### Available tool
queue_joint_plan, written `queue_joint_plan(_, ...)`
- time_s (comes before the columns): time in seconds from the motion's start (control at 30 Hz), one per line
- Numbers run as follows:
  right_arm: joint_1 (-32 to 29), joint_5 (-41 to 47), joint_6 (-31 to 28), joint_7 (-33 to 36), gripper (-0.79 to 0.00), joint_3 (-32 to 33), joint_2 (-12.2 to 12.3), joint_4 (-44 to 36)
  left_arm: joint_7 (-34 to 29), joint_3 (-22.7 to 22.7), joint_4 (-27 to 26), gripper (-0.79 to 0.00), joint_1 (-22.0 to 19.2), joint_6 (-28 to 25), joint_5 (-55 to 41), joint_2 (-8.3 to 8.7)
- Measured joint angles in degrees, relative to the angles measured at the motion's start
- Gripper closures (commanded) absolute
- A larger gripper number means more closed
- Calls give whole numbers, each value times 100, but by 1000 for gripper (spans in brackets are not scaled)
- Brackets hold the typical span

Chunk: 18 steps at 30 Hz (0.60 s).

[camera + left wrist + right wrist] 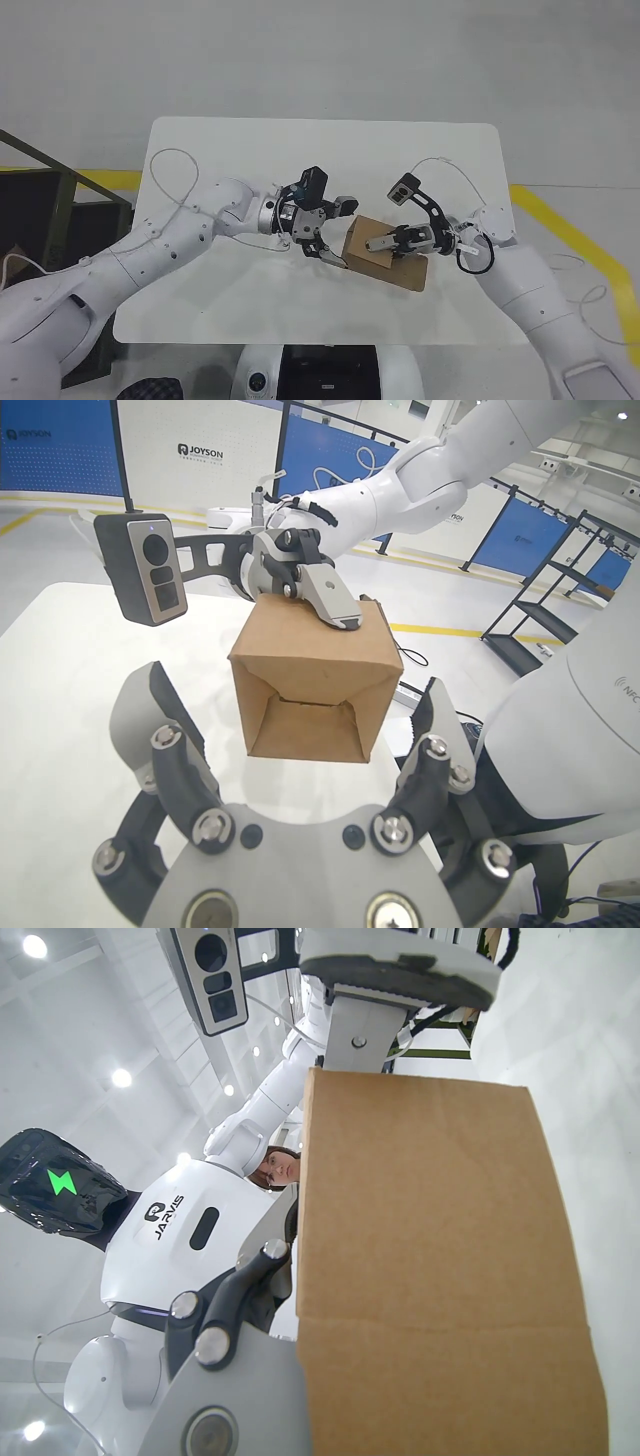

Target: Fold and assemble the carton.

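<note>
The brown carton (385,252) hangs on its side well above the white table (220,300), towards the front and right of centre. My right gripper (383,243) is shut on the carton's upper wall, and one grey finger (332,592) lies flat on top of it. The carton's open end (307,720) faces my left gripper (292,712), and inside it the far flaps are folded shut. The left gripper (335,232) is open just to the left of the carton, its fingers apart and not touching it. A side panel of the carton (440,1253) shows close in the right wrist view.
White tabletop spreads free to the left (200,170) and behind the carton. A dark metal rack (40,200) stands on the floor off the table's left edge. The table's front edge (320,342) is well away from both grippers.
</note>
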Motion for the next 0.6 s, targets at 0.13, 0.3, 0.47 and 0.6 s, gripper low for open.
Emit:
queue_joint_plan(0.13, 57, -8, 63, -78, 0, -29, -46, 86, -113, -101, -145, -785, 109, 192, 23, -4)
queue_joint_plan(0.3, 94, -43, 84, -86, 0, -58, -90, 118, -331, -274, -252, -785, 236, 190, 53, -2)
queue_joint_plan(0.47, 104, -136, 90, -68, 0, -91, -126, 117, -616, -395, -232, -785, 313, 107, -103, -34)
queue_joint_plan(0.6, 112, -269, 54, -23, 0, -99, -143, 83, -873, -464, -170, -785, 346, 15, -372, -78)
